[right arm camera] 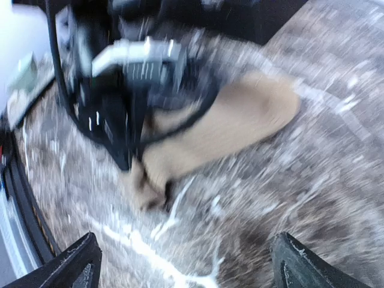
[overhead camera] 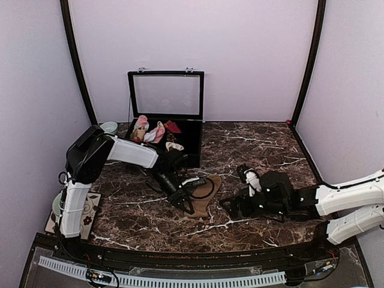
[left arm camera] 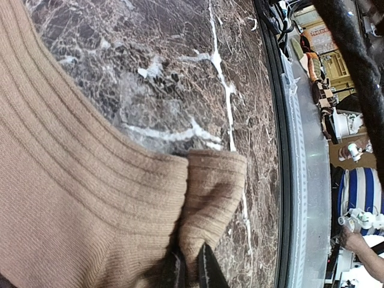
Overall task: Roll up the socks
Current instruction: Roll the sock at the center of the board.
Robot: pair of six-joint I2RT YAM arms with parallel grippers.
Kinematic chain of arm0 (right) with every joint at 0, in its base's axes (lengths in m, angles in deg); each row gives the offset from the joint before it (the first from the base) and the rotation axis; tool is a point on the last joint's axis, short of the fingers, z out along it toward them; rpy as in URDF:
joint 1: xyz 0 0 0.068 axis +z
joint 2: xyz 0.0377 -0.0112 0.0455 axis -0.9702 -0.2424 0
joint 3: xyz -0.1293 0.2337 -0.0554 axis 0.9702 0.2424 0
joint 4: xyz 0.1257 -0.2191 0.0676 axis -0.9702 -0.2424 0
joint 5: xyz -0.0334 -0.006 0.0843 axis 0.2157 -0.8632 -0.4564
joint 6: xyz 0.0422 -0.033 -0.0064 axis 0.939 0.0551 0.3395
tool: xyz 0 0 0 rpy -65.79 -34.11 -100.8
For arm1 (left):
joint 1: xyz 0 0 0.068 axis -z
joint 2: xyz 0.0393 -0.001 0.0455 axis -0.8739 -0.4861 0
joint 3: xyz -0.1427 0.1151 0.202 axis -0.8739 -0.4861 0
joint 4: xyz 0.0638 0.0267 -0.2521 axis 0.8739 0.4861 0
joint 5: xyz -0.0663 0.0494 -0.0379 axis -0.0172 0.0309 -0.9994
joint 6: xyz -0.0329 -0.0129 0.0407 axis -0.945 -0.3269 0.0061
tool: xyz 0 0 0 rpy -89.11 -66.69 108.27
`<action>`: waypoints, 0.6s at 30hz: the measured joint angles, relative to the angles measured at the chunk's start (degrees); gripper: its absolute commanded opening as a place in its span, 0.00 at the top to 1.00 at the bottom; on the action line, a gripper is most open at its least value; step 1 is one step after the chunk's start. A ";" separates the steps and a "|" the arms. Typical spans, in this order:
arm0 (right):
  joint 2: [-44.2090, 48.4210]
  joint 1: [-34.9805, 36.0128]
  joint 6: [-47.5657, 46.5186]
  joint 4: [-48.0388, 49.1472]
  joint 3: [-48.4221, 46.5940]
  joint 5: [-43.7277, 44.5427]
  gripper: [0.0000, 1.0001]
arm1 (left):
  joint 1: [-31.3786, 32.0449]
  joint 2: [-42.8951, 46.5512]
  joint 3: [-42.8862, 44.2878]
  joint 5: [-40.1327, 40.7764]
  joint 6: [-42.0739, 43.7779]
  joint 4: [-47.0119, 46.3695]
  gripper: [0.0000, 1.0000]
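Left fingers (left arm camera: pixel 203 271): nearly shut, pinching folded edge of tan sock (left arm camera: pixel 90 204) between tips, probably anchoring the fold for rolling.
Sock body: flat on tabletop (overhead camera: pixel 270 150), spreading ahead of left fingers.
Right fingers (overhead camera: pixel 230 208): wide apart, holding nothing (right wrist view blurred). Sock lies ahead of tips, apart, so they look free to regrasp.
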 measured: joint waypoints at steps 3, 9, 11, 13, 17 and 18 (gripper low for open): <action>6.03 -0.70 3.76 -0.02 0.72 9.77 0.00 | -0.11 -0.68 0.85 -0.50 -0.68 1.09 1.00; 7.78 -0.92 -2.21 5.62 5.97 12.20 0.00 | -0.61 -3.82 4.85 -2.80 -3.37 5.68 1.00; 4.87 2.80 -9.22 8.24 6.32 10.54 0.07 | -0.90 -4.72 5.62 -4.02 -4.04 6.71 1.00; 0.46 6.05 -16.11 9.51 5.33 9.11 0.18 | -1.36 -5.92 6.38 -5.95 -4.42 7.82 1.00; -8.74 8.85 -28.85 10.73 1.38 5.42 0.35 | -1.53 -6.58 7.02 -6.75 -4.61 9.03 1.00; -10.82 9.14 -31.69 10.88 0.07 4.70 0.37 | -1.55 -6.64 7.15 -6.82 -4.59 9.35 1.00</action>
